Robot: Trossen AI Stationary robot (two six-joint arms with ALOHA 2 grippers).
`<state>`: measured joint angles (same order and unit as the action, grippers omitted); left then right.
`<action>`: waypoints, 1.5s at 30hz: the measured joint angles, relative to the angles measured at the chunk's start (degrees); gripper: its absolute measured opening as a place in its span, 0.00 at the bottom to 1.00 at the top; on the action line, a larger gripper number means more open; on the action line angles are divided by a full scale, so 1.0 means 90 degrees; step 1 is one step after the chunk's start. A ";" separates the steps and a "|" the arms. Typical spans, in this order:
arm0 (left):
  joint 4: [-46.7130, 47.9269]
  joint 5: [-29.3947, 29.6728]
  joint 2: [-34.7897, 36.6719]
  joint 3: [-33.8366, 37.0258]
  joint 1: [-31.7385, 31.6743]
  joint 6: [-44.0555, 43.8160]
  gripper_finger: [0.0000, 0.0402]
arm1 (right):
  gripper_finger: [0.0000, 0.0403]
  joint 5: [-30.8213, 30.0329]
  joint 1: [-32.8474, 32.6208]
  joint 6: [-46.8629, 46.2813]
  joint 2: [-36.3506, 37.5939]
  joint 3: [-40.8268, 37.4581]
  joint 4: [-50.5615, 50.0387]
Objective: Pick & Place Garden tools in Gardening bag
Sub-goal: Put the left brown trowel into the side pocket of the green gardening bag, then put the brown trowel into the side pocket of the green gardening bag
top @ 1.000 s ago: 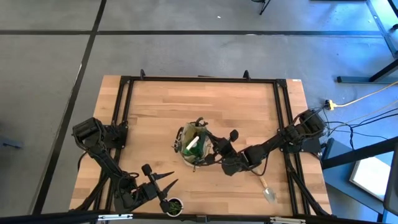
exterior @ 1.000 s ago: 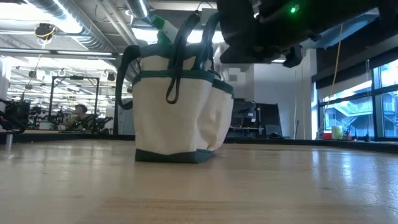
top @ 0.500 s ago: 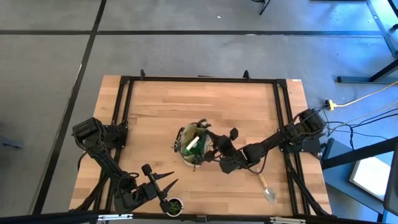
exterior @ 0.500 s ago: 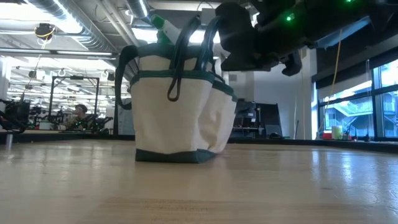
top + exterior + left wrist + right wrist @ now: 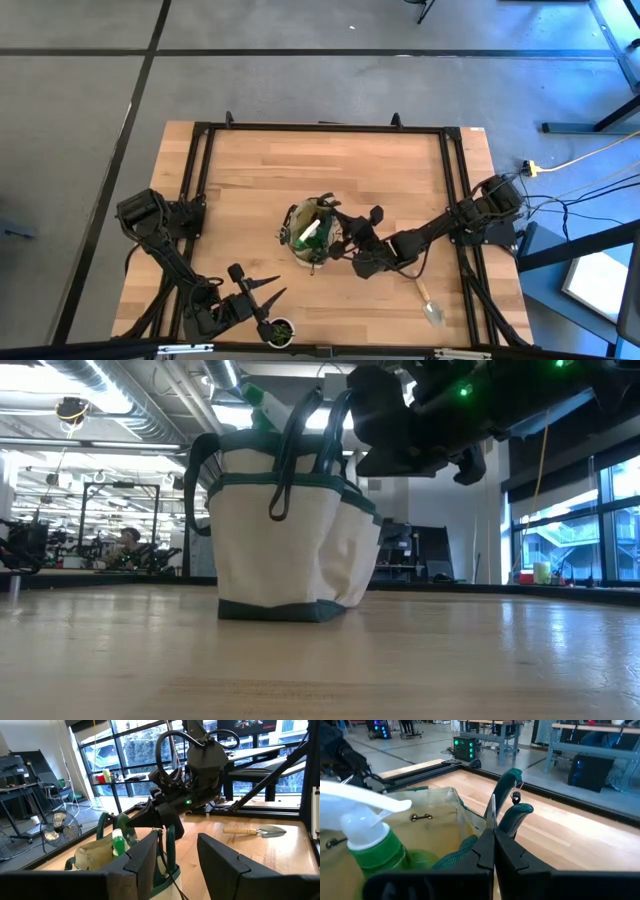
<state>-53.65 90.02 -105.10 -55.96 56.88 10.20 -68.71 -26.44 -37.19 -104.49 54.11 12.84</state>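
Note:
The tan gardening bag (image 5: 309, 236) stands on its base at the table's middle, with a green spray bottle (image 5: 375, 845) with a white top inside. My right gripper (image 5: 340, 243) is at the bag's right rim, above its mouth. It is shut (image 5: 493, 851) on a thin grey metal piece that I see edge-on; which tool it is I cannot tell. A wooden-handled trowel (image 5: 430, 304) lies flat on the table to the near right. My left gripper (image 5: 264, 293) waits open and empty near the table's near edge. My right gripper pinches a thin grey metal piece (image 5: 492, 815) between its two shut fingers; the piece stands out past the fingertips. The fingers slant down from the table's right toward the bag's mouth. The piece is over the bag's rim, beside the green handles (image 5: 516, 812).
A small white pot with a green plant (image 5: 281, 330) stands at the near edge, right by my left gripper. The black frame rails (image 5: 320, 127) run along the table's far, left and right sides. Bare wood lies beyond the bag, toward the far edge.
My right gripper has gone down a little, closer over the bag's right rim, staying shut. The bag has stayed where it was.

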 joint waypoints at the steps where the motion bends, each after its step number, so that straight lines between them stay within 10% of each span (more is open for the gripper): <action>1: 0.0000 -0.0002 0.0000 0.0000 0.0002 0.0000 0.35 | 0.01 0.0007 -0.0014 0.0098 0.0000 0.0017 0.0002; 9: 0.0000 0.0000 0.0000 0.0000 0.0002 0.0000 0.35 | 0.15 0.0085 -0.0184 0.0955 -0.0015 0.0420 -0.0053; 25: -0.0002 0.0000 0.0000 0.0000 0.0002 0.0049 0.35 | 0.77 -0.0606 -0.0404 0.0979 -0.0015 0.0534 -0.0099; 34: -0.0002 0.0000 0.0000 0.0000 0.0002 0.0061 0.35 | 0.80 -0.1077 -0.0706 0.2512 -0.0015 0.0537 0.0978; 45: -0.0007 0.0000 0.0000 0.0000 0.0002 0.0066 0.35 | 0.80 -0.1708 -0.1570 0.5826 -0.0012 0.0539 0.4942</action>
<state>-53.71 90.01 -105.10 -55.96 56.90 10.79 -84.08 -40.57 15.24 -104.60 58.96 57.32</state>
